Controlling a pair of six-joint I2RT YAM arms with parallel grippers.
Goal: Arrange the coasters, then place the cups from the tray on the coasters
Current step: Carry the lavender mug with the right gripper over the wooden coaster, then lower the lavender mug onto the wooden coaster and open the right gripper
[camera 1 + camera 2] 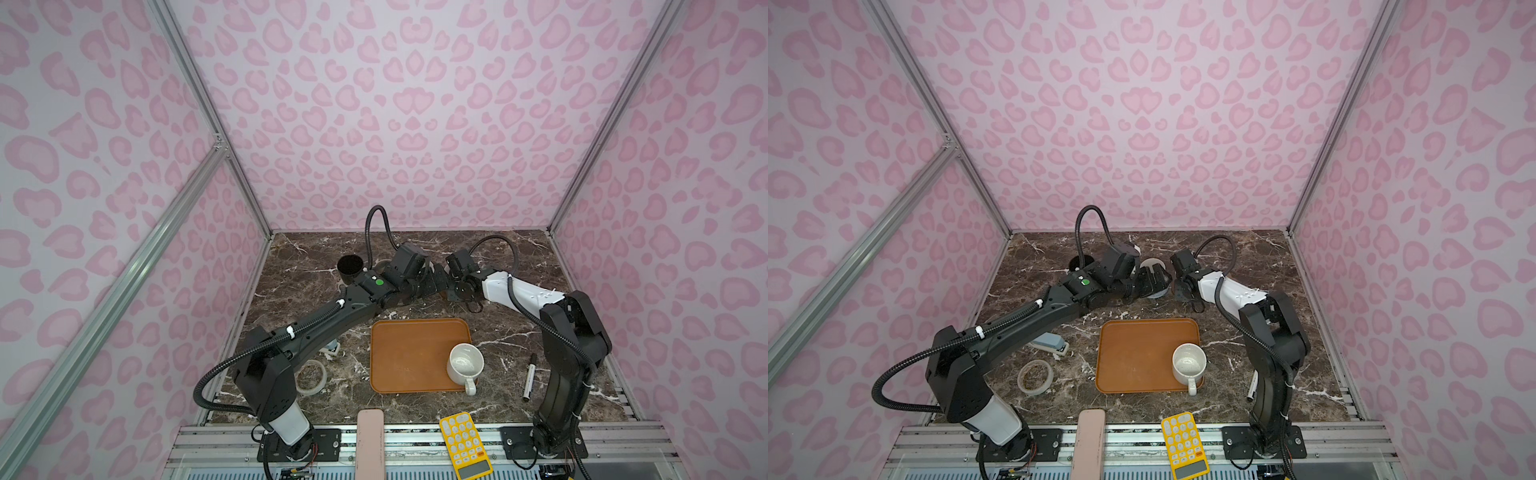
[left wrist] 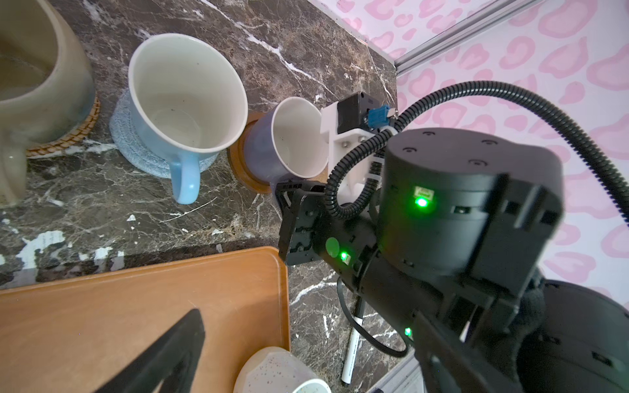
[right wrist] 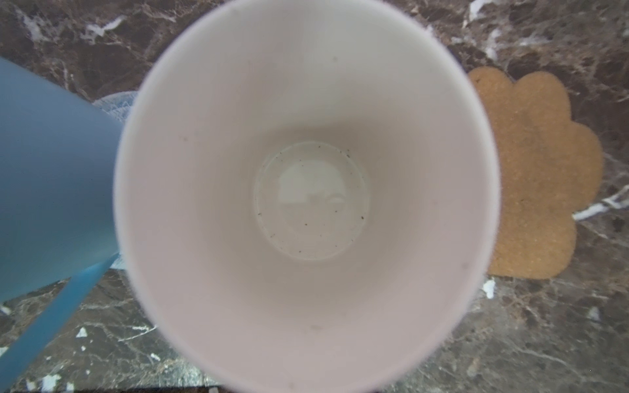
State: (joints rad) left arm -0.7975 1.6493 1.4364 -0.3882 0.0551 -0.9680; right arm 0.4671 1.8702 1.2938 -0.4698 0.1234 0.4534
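Observation:
Along the back of the table in the left wrist view, a cream-yellow cup stands on a rattan coaster. A light blue cup stands on a blue crocheted coaster. A lavender cup rests on a brown disc coaster. My right gripper is shut at the lavender cup's handle side, hiding the handle. A bare paw-shaped coaster lies beside that cup. A black cup stands back left. My left gripper hovers open and empty near the blue cup. A speckled white cup sits on the tray.
A tape ring and a stapler lie left of the tray under the left arm. A marker pen lies right of the tray. A yellow calculator and a pink bar rest at the front edge.

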